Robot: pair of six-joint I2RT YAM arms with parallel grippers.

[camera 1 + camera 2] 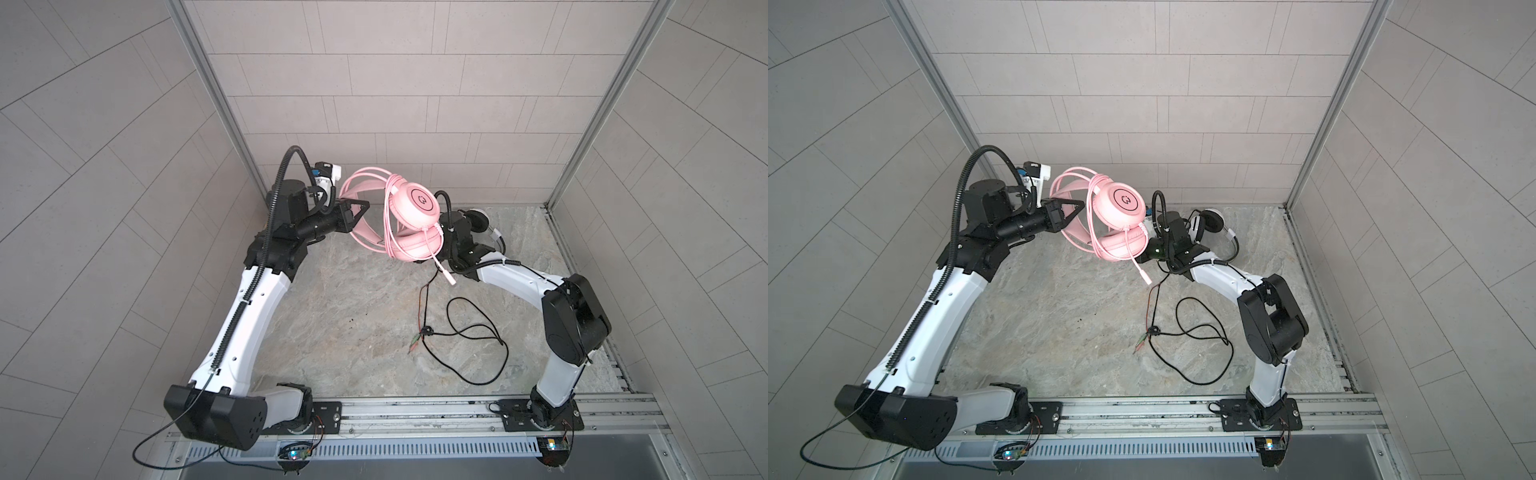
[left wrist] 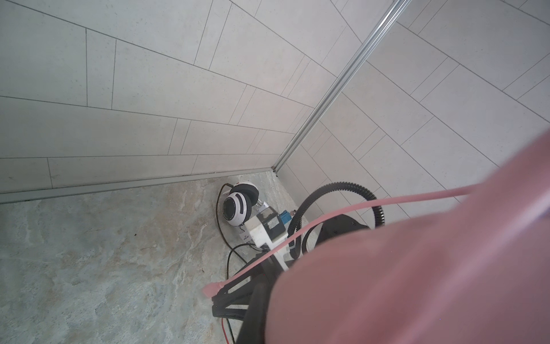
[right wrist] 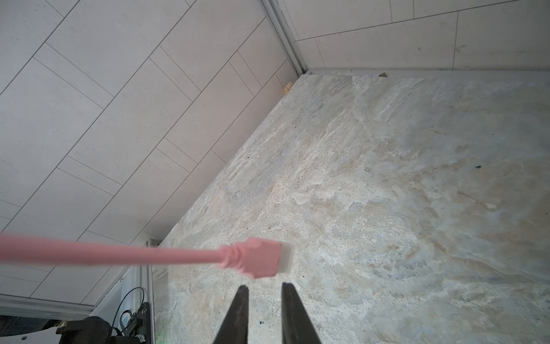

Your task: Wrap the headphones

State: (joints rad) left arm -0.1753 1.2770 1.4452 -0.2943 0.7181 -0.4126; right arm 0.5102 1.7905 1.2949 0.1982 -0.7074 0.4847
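The pink headphones point(image 1: 417, 208) hang above the table with their thin pink cable looped round the ear cups, and their headband point(image 1: 1069, 195) arches toward the left arm. My left gripper point(image 1: 360, 208) is shut on that headband, and pink padding point(image 2: 416, 268) fills the left wrist view. The pink plug point(image 3: 262, 257) dangles free just past my right gripper point(image 3: 263, 287), which is open a little with nothing between its fingers. The white-and-black headphones point(image 1: 478, 218) lie by the back wall behind the right arm. Their black cable point(image 1: 478, 332) trails in loops over the table.
Tiled walls close the back and both sides, with metal corner posts point(image 1: 561, 178). The black cable's coloured plugs point(image 1: 417, 343) lie mid-table. A metal rail point(image 1: 415, 411) carrying both arm bases runs along the front. A small wooden piece point(image 3: 288, 86) sits in the back left corner.
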